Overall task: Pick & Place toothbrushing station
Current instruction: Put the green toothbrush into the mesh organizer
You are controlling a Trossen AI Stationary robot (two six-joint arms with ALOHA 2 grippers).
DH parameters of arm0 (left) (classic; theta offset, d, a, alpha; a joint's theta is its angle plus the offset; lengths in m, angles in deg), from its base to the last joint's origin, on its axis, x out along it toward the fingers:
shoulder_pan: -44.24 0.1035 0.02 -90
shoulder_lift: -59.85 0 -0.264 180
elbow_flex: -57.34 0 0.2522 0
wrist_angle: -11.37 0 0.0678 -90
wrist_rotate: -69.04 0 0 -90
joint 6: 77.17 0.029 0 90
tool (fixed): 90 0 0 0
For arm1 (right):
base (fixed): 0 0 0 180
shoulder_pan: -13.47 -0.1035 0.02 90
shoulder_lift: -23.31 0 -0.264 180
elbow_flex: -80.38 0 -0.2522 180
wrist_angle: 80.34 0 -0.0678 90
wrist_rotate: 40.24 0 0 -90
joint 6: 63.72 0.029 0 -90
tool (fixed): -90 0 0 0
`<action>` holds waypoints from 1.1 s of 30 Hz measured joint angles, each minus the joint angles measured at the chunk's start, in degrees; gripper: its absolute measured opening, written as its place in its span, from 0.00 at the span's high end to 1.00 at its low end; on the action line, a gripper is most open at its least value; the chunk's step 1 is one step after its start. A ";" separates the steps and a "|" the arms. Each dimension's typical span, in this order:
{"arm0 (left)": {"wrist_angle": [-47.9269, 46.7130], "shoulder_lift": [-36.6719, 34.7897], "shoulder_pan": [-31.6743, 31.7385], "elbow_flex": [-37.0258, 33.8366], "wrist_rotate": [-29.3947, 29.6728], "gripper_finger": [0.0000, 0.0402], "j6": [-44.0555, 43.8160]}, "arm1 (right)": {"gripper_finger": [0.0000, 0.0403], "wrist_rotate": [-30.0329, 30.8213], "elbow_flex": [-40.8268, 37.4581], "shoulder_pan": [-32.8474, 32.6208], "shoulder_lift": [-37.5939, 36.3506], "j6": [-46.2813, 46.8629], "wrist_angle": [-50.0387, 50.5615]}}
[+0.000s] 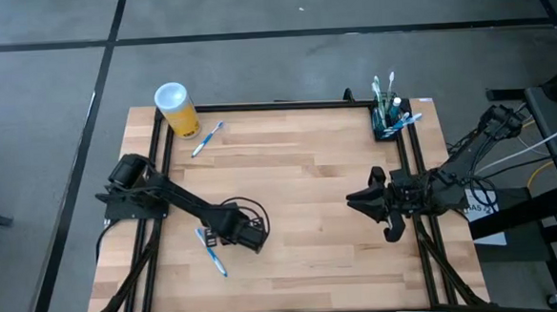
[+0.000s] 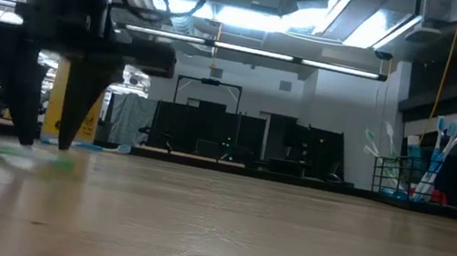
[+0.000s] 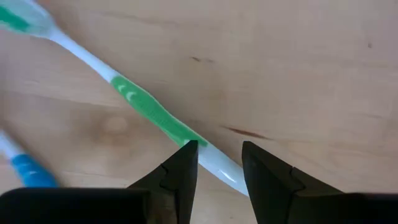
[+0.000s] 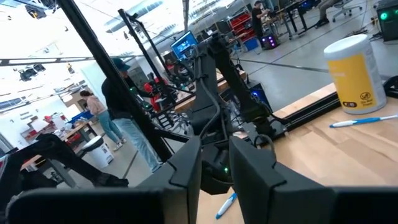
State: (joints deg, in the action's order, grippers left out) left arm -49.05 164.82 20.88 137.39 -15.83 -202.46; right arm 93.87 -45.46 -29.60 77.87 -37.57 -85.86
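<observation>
At the left, the left gripper (image 1: pixel 216 243) is lowered to the wooden table (image 1: pixel 310 202), its fingers (image 3: pixel 183 171) parted with a narrow gap, and nothing is gripped. A green-and-white toothbrush (image 3: pixel 146 109) is seen lying flat directly under the fingertips, its handle passing beneath both fingers without being clamped; a blue-handled toothbrush (image 1: pixel 211 256) lies just beside it. Well beyond this gripper, at the far-left corner, a yellow cup with a white lid (image 1: pixel 176 108) stands beside another blue toothbrush (image 1: pixel 207 139). To the right, the right gripper (image 1: pixel 357 199) is held above the table with its fingers slightly apart and empty. The toothbrushing station (image 1: pixel 388 122) stands well behind it at the far-right corner, already holding several brushes. The loose toothbrushes are judged still to be picked and placed.
</observation>
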 joint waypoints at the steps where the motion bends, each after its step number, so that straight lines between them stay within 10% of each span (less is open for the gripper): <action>1: -1.84 0.02 -0.04 0.95 0.20 0.70 0.00 | 0.79 -0.05 0.00 0.02 0.00 0.00 -0.01; 33: -5.07 9.02 1.70 7.43 0.72 0.70 0.59 | 0.79 -1.63 0.00 -3.65 -0.39 0.35 0.01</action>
State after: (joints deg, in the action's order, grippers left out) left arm -54.11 173.84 22.59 144.82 -15.11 -201.88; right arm 92.24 -45.46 -33.25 77.48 -37.21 -85.85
